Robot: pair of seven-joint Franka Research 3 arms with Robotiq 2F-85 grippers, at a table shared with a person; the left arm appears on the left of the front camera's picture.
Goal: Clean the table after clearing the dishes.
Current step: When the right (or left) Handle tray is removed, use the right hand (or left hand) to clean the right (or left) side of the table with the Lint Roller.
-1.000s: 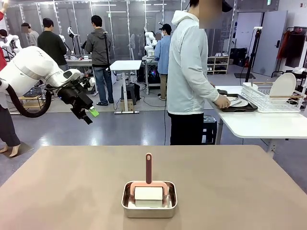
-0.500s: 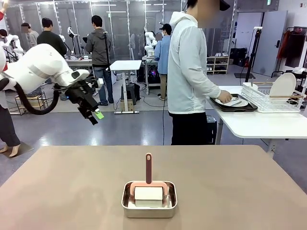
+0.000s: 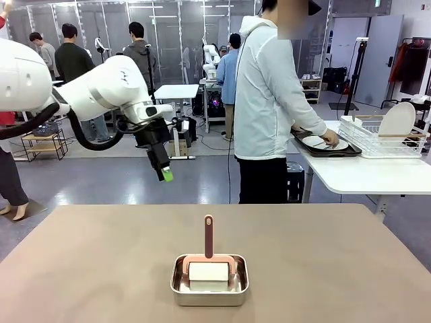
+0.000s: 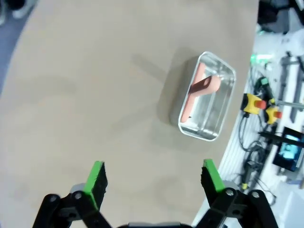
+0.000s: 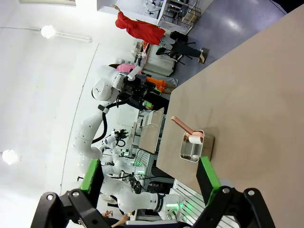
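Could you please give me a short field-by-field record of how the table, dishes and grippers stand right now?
table: tan top, bearing a steel pan near the robot's edge
pan contents: pink-handled scrubber, handle sticking up
dishes: plate on a dark tray, on the white side table
person: at the side table, hand on the plate
left gripper: open, empty, raised above the table
right gripper: open, empty

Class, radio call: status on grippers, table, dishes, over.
Left gripper open over table, right gripper open. Dishes on white side table, person's hand there. Steel pan on table.
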